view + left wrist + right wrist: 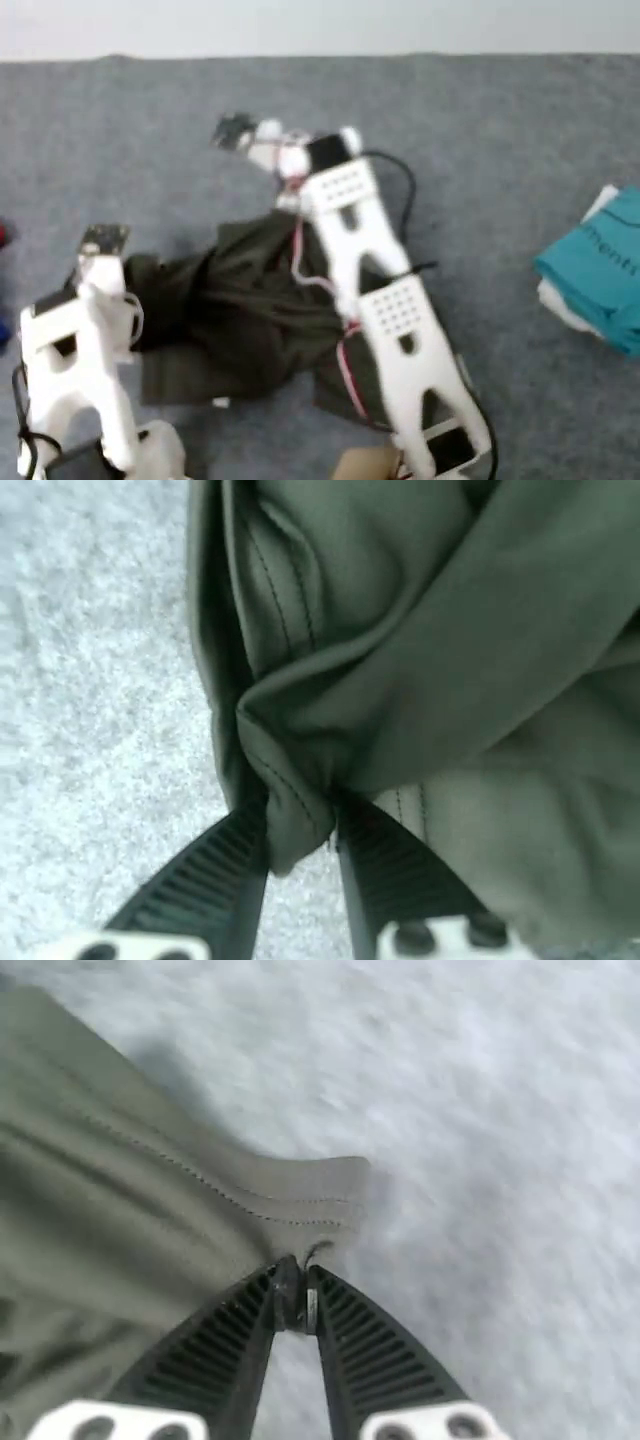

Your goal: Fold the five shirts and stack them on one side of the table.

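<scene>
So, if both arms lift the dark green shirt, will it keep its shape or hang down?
Probably floppy: the dark green shirt lies in deep soft folds and bunches where the left gripper pinches it. It would likely sag between both holds. The right gripper clamps just a thin hem corner, which might slip under a hard pull.

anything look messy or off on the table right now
The dark olive shirt sits bunched in a wrinkled heap mid-table instead of flat, pinched by the left gripper and the right gripper. The folded teal shirt off to the side looks tidy.
</scene>
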### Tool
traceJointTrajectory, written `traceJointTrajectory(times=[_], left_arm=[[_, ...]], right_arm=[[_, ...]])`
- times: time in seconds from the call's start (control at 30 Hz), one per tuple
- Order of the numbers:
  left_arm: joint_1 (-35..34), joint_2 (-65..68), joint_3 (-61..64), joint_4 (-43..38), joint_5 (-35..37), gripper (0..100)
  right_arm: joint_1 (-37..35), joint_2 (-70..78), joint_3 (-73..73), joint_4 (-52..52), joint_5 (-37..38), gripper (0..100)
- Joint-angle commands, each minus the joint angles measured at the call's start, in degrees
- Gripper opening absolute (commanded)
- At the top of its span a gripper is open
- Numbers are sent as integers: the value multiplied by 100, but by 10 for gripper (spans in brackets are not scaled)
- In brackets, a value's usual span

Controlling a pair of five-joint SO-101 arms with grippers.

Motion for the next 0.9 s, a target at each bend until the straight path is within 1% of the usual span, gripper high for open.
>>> traceJointTrajectory(times=[0.0,0.07,0.2,0.3,0.4,0.5,0.67,0.87], left_arm=[[0,-97,-321,-53,9,66],[0,-97,-347,-70,9,66],[0,-97,-338,-79,-18,66],[0,-97,-312,-70,-18,66],[0,-88,-312,-62,-18,66],[0,-88,-312,-62,-18,66],[0,-88,-303,-53,-26,66],[-9,-88,-303,-44,-35,66]], right_arm=[[268,-453,-255,57,35,11],[251,-277,-255,13,26,11],[-22,40,-281,-4,0,23],[-242,48,-290,48,-97,108],[-418,-136,-290,-4,-756,203],[-637,-277,-281,4,-1064,262],[-901,-251,-220,4,-1398,273],[-778,189,88,13,-1459,273]])
